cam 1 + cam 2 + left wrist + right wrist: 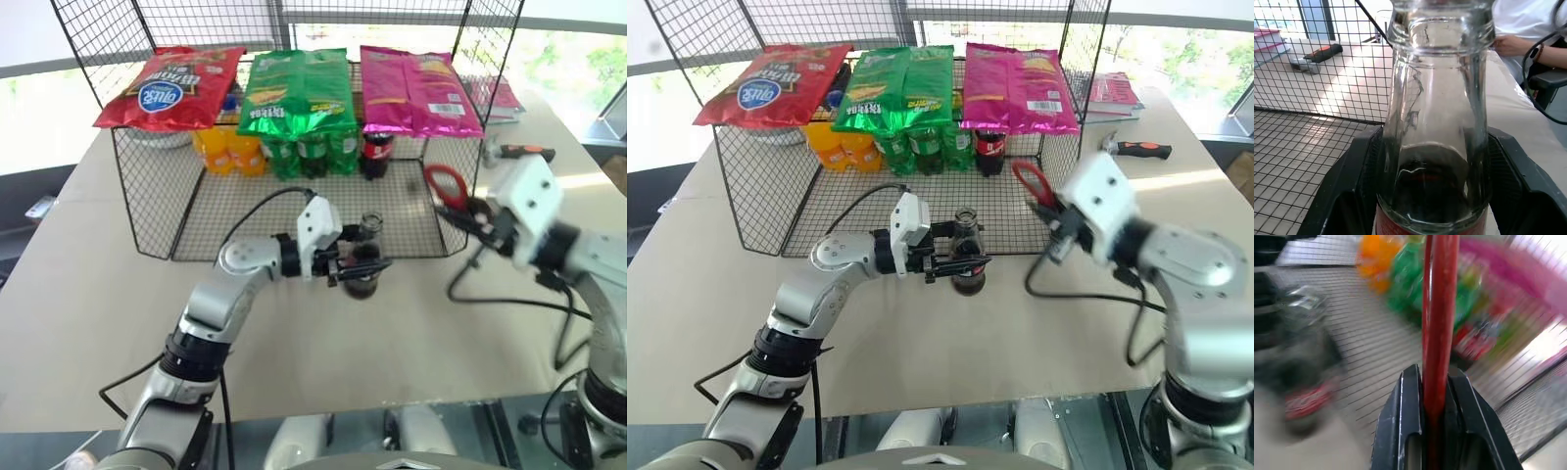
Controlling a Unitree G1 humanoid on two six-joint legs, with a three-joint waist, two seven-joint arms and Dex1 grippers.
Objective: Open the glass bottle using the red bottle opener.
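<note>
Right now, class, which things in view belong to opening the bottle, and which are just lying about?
Belong to the job:
- glass bottle, gripped by the left gripper
- red bottle opener, clamped in the right gripper

Just lying about:
- crisp bags on the wire rack
- orange, green and dark soda bottles under it
- hammer
- books

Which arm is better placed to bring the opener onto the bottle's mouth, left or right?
Right. The right tool is shut on the red bottle opener, apart from the bottle. The left tool is clamped around the glass bottle, holding it upright on the table.
</note>
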